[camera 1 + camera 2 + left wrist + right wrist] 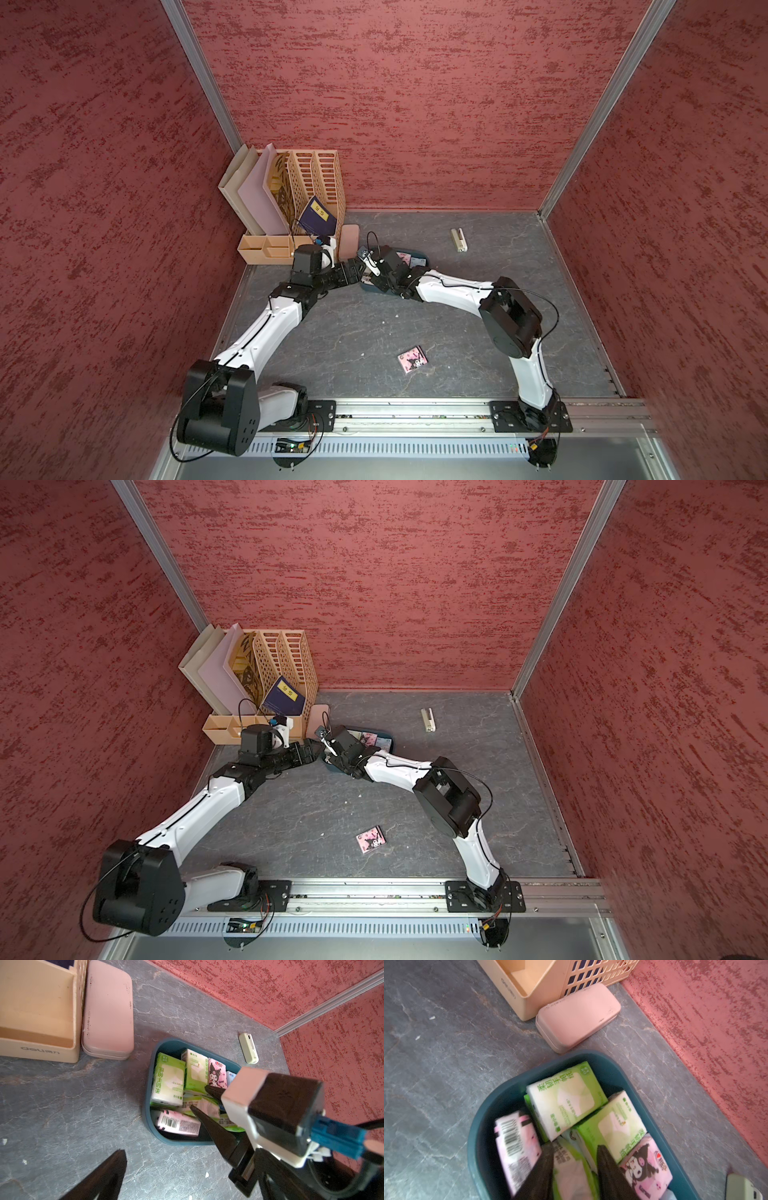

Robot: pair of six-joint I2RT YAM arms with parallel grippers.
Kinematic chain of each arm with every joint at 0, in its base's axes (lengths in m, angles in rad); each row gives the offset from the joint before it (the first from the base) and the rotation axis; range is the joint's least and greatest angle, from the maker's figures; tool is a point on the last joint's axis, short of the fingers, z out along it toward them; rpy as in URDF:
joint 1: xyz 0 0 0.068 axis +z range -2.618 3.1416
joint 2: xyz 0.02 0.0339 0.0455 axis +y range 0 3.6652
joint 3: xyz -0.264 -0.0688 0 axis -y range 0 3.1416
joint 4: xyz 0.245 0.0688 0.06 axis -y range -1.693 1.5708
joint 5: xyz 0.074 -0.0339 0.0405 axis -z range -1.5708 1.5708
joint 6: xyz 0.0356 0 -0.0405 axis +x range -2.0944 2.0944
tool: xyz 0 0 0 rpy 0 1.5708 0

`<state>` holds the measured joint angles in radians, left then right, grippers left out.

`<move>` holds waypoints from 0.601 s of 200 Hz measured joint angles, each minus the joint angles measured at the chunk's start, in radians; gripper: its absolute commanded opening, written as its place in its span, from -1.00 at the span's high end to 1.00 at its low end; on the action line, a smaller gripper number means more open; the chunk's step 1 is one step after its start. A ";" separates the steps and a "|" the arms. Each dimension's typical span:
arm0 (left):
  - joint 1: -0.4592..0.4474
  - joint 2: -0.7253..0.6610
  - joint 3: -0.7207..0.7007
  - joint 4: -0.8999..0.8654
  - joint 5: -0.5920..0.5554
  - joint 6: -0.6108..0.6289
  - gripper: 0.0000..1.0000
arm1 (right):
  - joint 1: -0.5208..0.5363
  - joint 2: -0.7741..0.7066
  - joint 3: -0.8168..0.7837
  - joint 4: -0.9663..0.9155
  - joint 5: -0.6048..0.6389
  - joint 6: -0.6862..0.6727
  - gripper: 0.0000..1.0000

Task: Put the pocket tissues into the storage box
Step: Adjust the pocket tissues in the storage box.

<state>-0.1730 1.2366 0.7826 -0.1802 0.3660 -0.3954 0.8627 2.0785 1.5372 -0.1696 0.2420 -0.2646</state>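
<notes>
I saw a beige file organiser [316,183] in the corner, a pink case [108,1009] just beside it. A beige stapler [459,240] lay well apart.

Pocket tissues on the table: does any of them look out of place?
Yes. One pink packet lies alone on the open table, far from the storage box, where the other packets already sit.

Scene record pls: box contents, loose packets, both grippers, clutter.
storage box: holds green, pink and light blue pocket tissues, piled
outside box: one pink packet on the table, toward the robot's base
right gripper: over the box, jaws apart astride a green packet
left gripper: open, empty, beside the box
clutter: pink case, beige organiser, small beige stapler-like item
</notes>
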 measured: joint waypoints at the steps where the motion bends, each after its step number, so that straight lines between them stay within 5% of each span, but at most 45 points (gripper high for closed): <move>1: 0.000 0.000 0.000 0.000 0.000 0.000 -0.99 | 0.000 -0.001 -0.001 -0.001 0.000 0.001 0.12; 44: 0.001 0.000 0.000 0.011 0.000 0.000 -0.99 | -0.021 -0.126 -0.017 -0.061 -0.079 0.085 0.06; 66: 0.001 0.000 0.000 0.017 0.000 -0.001 -0.99 | -0.077 -0.194 0.005 -0.112 -0.146 0.150 0.25; 120: 0.001 0.001 0.000 0.017 0.001 -0.001 -0.99 | -0.218 -0.214 0.031 -0.304 -0.285 0.205 0.12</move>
<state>-0.1719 1.2373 0.7826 -0.1631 0.3668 -0.3962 0.6449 1.8641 1.5681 -0.4740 -0.0429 -0.0593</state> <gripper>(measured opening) 0.996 0.448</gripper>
